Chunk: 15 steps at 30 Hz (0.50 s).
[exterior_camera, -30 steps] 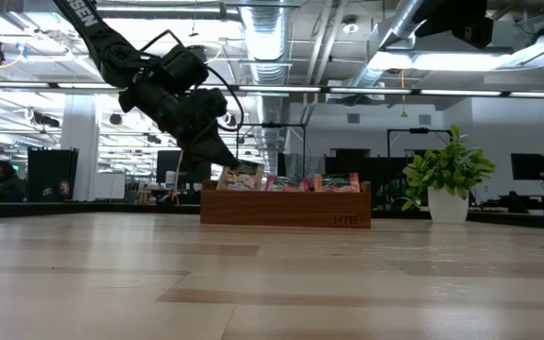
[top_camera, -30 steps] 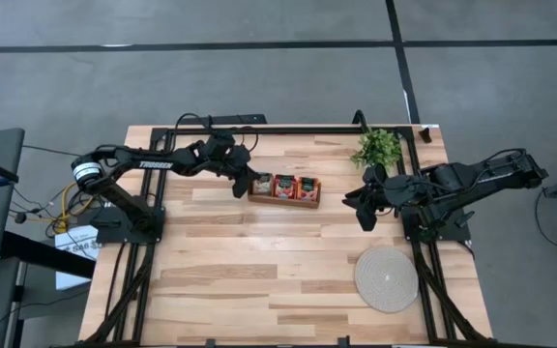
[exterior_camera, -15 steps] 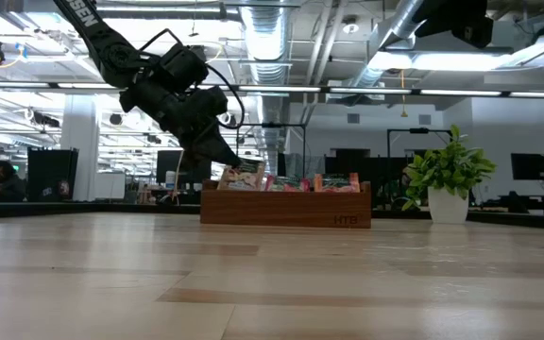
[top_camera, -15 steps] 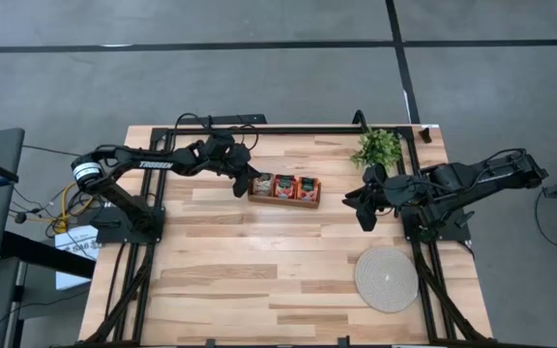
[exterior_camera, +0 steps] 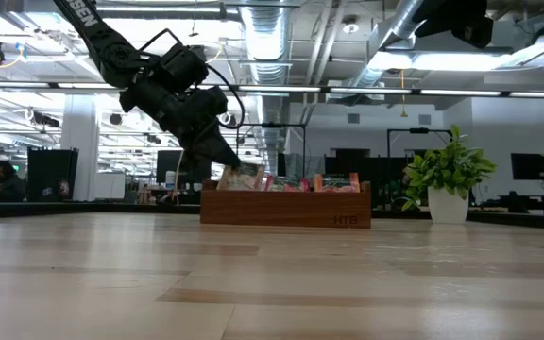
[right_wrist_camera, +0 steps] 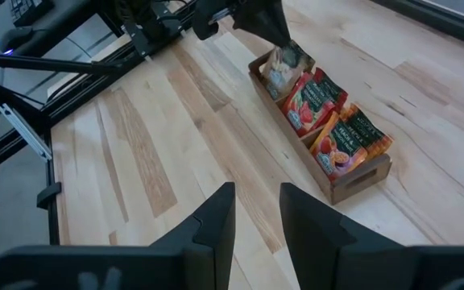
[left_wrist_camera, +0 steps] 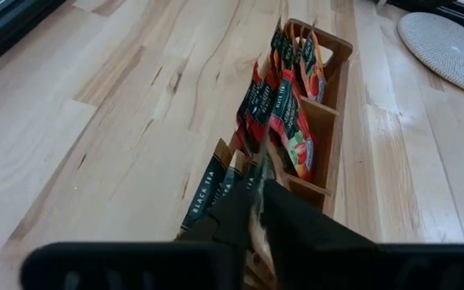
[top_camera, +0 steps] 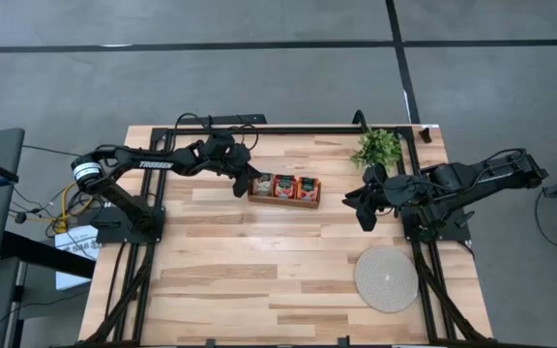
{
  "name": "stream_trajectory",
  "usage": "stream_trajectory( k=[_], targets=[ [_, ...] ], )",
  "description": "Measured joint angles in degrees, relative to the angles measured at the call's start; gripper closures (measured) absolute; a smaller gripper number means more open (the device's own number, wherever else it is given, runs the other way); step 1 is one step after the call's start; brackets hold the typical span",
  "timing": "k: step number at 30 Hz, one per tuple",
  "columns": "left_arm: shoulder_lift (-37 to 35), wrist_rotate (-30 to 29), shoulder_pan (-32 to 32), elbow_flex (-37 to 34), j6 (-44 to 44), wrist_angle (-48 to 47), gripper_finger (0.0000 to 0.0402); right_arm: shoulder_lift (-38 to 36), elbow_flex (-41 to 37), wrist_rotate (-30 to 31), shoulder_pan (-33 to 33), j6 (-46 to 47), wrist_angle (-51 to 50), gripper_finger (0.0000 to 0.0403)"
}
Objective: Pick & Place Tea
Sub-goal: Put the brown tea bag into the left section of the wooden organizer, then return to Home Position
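A wooden box (top_camera: 284, 189) stands mid-table toward the far side, with red and pale tea sachets upright in its compartments (left_wrist_camera: 284, 121). My left gripper (top_camera: 250, 182) is over the box's left end and is shut on a pale sachet (right_wrist_camera: 283, 64). It also shows in the low view (exterior_camera: 223, 159). My right gripper (top_camera: 361, 207) hovers open to the right of the box, touching nothing, and its fingers show in its wrist view (right_wrist_camera: 256, 221). My left gripper pinches one pale sachet between its two fingers, which show edge-on (left_wrist_camera: 257, 197). It holds the sachet by the upper edge (right_wrist_camera: 279, 50). The fingers come from above, slanting in from the table's left. The sachet hangs tilted below them, its lower part in the box's left-end compartment (exterior_camera: 244, 178).
A small green plant in a white pot (top_camera: 377, 147) stands at the far right, behind my right arm. A round woven mat (top_camera: 387, 278) lies near the right edge. Bare wood stretches across the near half and the left of the table (top_camera: 240, 271).
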Motion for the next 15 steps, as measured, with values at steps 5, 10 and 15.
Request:
stream_trajectory(
  k=[5, 10, 15],
  targets=[
    [0.0, 0.0, 0.0, 0.0, 0.0, 0.0, 0.0326, 0.0, 0.0, 0.0, 0.0, 0.0, 0.0, 0.031],
    [-0.2, -1.2, 0.0, 0.0, -0.5, -0.2, 0.0287, 0.0, 0.0, 0.0, 0.0, 0.0, 0.0, 0.031],
    [-4.4, -1.8, 0.0, 0.0, -1.8, -2.7, 0.0273, 0.0, 0.0, 0.0, 0.0, -0.1, 0.0, 0.031]
  ],
)
